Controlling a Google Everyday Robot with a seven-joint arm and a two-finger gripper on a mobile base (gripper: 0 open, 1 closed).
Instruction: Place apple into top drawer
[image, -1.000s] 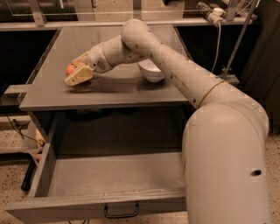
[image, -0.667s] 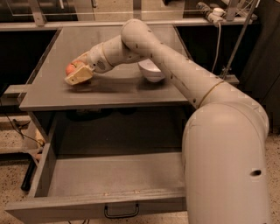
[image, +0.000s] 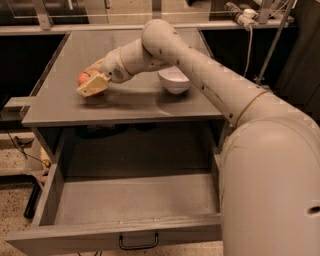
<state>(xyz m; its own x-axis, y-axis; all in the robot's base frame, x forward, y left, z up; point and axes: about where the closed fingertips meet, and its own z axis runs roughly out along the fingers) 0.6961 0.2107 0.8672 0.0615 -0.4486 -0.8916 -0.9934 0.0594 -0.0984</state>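
Observation:
The apple (image: 83, 78) is small and red-orange, at the left of the grey tabletop (image: 145, 100). My gripper (image: 91, 80) has reached across the tabletop from the right, and its tan fingers (image: 94, 86) are closed around the apple, low over the surface. The top drawer (image: 50, 195) below the tabletop is pulled fully out and has nothing in it. Its flat front panel (image: 75, 239) with the dark loop handle (image: 138, 243) faces the bottom of the view.
A white bowl (image: 174, 81) stands on the tabletop right of the gripper, behind my forearm. My arm's large upper body (image: 270, 180) fills the right side, beside the open drawer. A light metal rail runs behind the table.

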